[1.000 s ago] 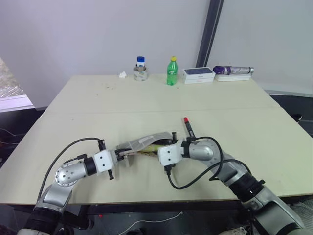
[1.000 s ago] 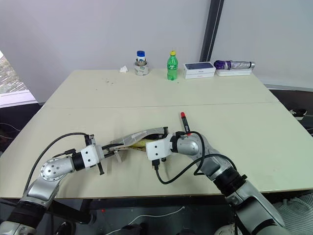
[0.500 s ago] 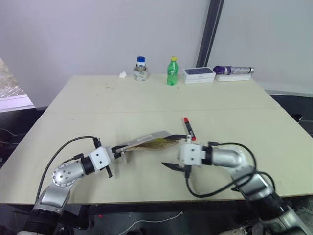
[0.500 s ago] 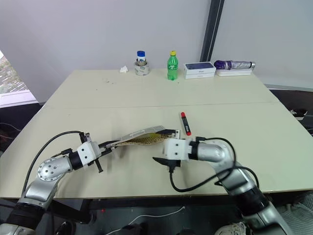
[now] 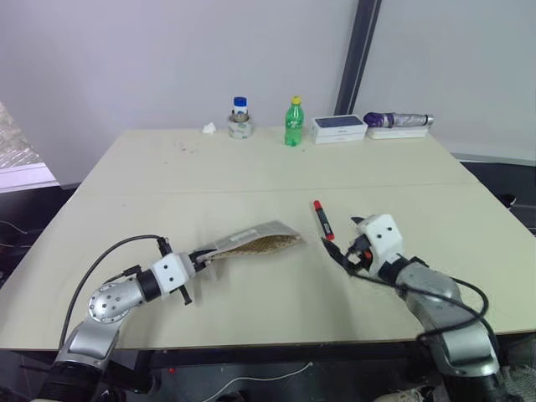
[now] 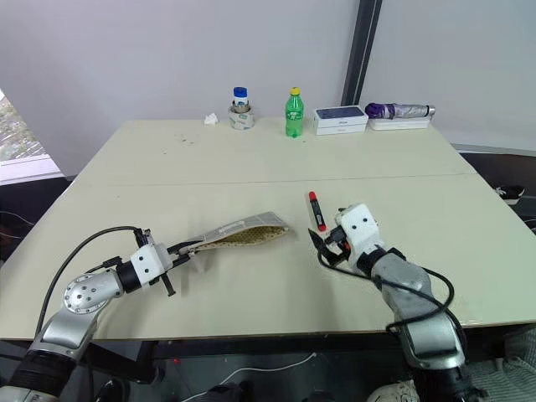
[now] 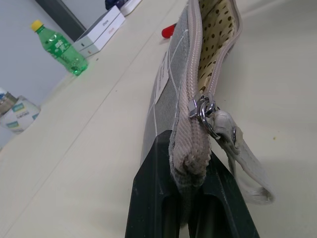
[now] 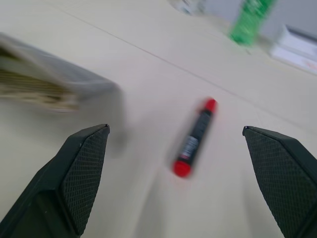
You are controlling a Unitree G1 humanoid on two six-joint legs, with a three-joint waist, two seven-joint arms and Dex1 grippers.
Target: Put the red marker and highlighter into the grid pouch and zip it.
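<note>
Red marker (image 5: pixel 323 219) flat on counter (image 5: pixel 251 172), long axis running 12 to 6, at 11 o'clock from right end effector (image 5: pixel 345 249), nearer than left. Jaws wide apart, empty. Left end effector (image 5: pixel 199 259) clamped on pouch (image 5: pixel 251 242) end, mouth unzipped.

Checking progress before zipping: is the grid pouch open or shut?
Open. In the left wrist view the grid pouch gapes along its zipper, dotted lining showing, and the zipper pull sits at the end that the left tool pinches.
</note>
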